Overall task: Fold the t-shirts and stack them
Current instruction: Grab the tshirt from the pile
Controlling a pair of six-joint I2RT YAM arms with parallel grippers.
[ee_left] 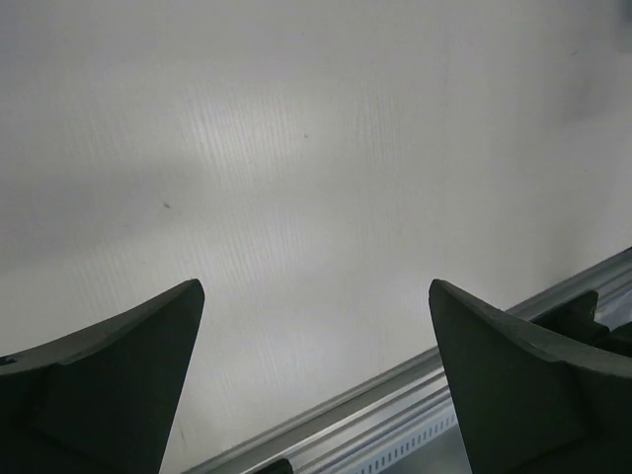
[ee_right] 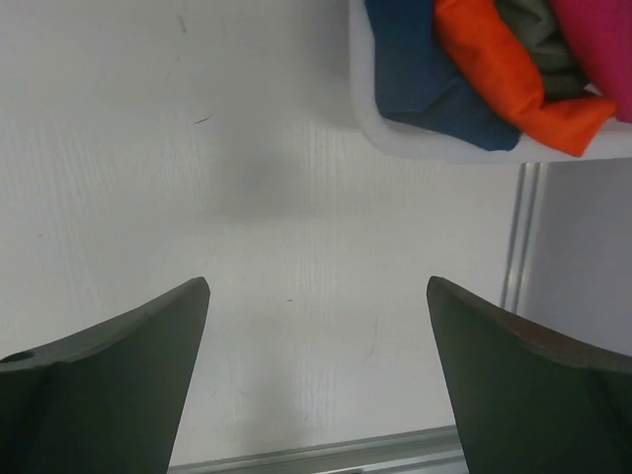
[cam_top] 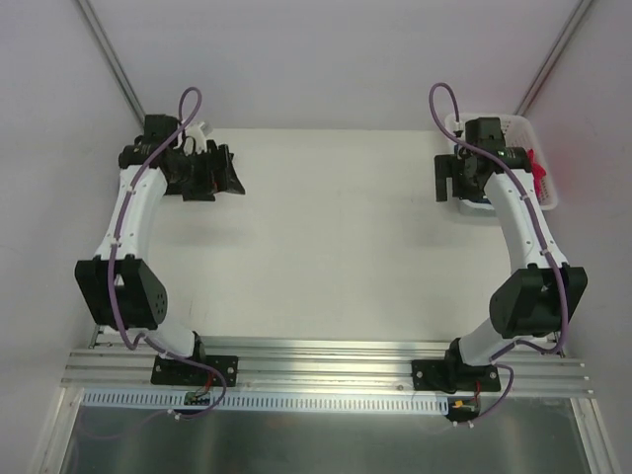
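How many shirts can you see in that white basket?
4, all in the basket: blue shirt nearest its corner, orange shirt beside it, grey shirt behind that, pink shirt at the view's edge. More may be hidden.

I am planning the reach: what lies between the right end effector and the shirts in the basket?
Only bare white table and the basket's near wall separate the right end effector from the t-shirts, as the right wrist view shows.

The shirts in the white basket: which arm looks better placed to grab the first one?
Right. The right end effector, open, hangs by the basket, the blue shirt and orange shirt close in its wrist view. The left end effector, also open, is at the opposite far corner, seeing only table.
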